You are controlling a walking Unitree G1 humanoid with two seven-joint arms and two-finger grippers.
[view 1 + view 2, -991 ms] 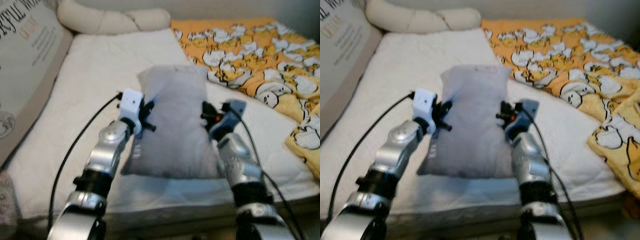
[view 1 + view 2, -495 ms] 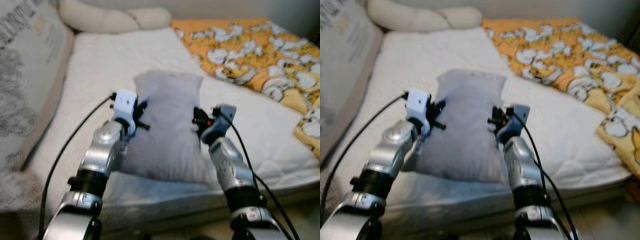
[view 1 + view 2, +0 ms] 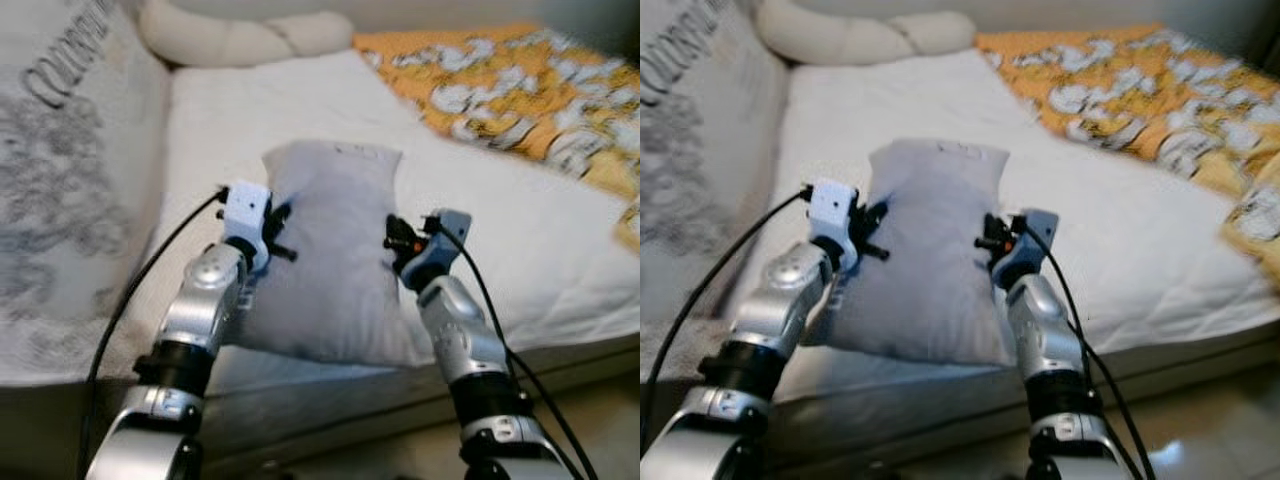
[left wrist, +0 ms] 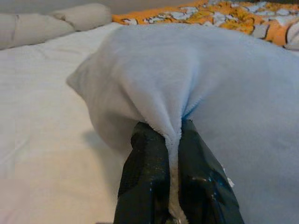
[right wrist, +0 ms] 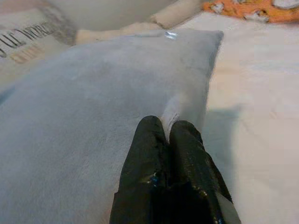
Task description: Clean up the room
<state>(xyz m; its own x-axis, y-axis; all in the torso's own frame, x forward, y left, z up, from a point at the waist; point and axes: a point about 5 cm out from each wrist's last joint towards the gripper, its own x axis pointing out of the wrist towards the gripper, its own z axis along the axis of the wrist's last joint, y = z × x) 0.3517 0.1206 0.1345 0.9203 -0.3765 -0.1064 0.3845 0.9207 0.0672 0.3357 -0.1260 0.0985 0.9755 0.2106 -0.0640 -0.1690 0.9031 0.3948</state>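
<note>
Over the white mattress, both grippers pinch a grey pillow.

Bed: a wide bed with a white quilted cover, its near edge running across the lower part of the head views.
Head of bed: a long cream bolster, knotted or twisted in the middle, lies against the wall.
Right side: an orange blanket with white cartoon figures, rumpled.
Left side: a large pale cushion with printed lettering, leaning.
Floor: pale, glossy tiles below the bed edge.
Light: soft and even; head views blurred.
</note>
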